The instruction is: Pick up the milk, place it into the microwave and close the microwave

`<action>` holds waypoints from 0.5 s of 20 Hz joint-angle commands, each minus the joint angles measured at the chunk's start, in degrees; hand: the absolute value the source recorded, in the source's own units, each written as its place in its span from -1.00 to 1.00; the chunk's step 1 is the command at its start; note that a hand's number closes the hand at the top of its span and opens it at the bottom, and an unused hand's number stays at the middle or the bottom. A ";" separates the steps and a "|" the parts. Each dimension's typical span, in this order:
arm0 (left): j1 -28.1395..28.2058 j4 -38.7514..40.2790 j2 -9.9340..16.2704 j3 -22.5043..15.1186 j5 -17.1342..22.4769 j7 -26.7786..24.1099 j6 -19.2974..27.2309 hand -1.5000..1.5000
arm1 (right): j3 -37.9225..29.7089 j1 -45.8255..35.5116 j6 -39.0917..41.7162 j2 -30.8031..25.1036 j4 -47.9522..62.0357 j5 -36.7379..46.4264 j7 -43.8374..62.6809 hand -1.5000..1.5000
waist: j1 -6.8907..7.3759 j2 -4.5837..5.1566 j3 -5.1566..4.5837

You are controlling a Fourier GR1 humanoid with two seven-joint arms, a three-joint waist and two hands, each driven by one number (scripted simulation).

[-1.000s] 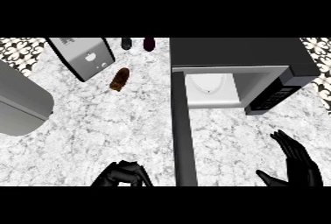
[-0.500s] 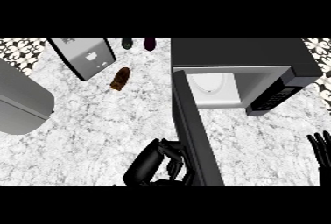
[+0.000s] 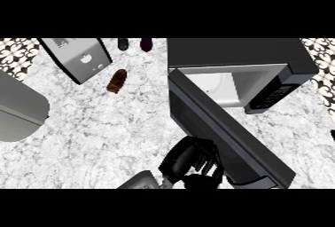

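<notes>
Microwave (image 3: 288,62) at bench (image 3: 98,124) right rear, door (image 3: 229,133) swung forward-left, left hand (image 3: 189,162) beside door

Kitchen: marble tabletop (image 3: 111,128) w/ open microwave (image 3: 262,57) upper right of frame, patterned tile floor (image 3: 16,53) at upper left, bottles (image 3: 134,43) along the top edge, grey appliance (image 3: 20,111) at left.

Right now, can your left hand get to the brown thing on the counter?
Probably yes. Only bare counter lies between the left hand, down by the open microwave door, and the brown thing; it would be a long stretch.
</notes>
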 commanded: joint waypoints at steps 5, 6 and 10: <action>-12.32 8.91 -0.36 -8.65 13.88 5.42 3.69 -1.00 | 3.05 1.05 3.45 -0.86 -8.78 -2.15 3.69 -1.00 | -4.31 0.66 -0.08; -12.88 9.07 -0.36 -9.03 16.03 4.36 4.00 -1.00 | 1.69 -1.39 4.28 -2.18 -7.40 -4.36 4.30 -1.00 | -4.41 0.93 -0.06; -14.76 8.95 -0.36 -7.30 19.39 -2.18 7.50 -1.00 | 3.48 -4.54 5.21 -3.19 -9.94 -6.20 7.37 -1.00 | -6.35 1.68 -0.27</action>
